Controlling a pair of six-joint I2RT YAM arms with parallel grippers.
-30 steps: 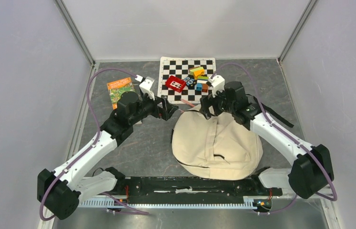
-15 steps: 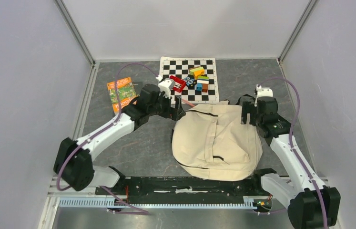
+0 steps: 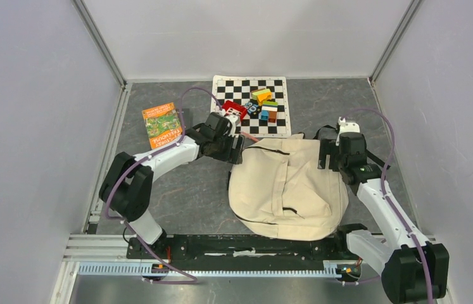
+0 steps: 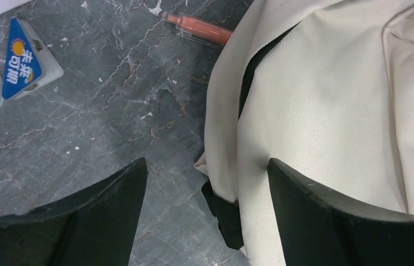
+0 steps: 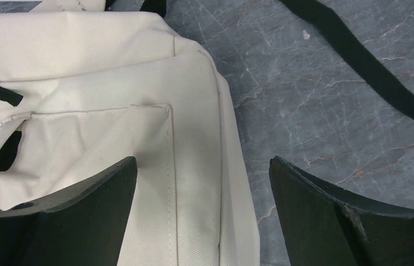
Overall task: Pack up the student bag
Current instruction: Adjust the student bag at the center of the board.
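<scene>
Lying flat on the grey table (image 3: pixel 189 196) in the top view, the bag (image 3: pixel 287 190) fills the middle, its far edge near a chequered mat (image 3: pixel 221 85) that carries coloured blocks (image 3: pixel 262 104). A book (image 3: pixel 161 123) lies on the left. The left gripper (image 3: pixel 237 149) is at the bag's far-left corner and the right gripper (image 3: pixel 325 155) at its far-right corner.

In the left wrist view the left gripper (image 4: pixel 205 166) is spread wide and holds nothing. One finger (image 4: pixel 110 216) is over bare table, the other (image 4: pixel 315 221) over cream fabric, with the bag's (image 4: pixel 332 111) edge between them. An orange pen (image 4: pixel 199 30) touches that edge.

In the right wrist view the right gripper (image 5: pixel 203 160) is also wide apart and empty. It straddles the bag's (image 5: pixel 82 72) side seam, and a black strap (image 5: pixel 354 55) lies on the table beyond.
</scene>
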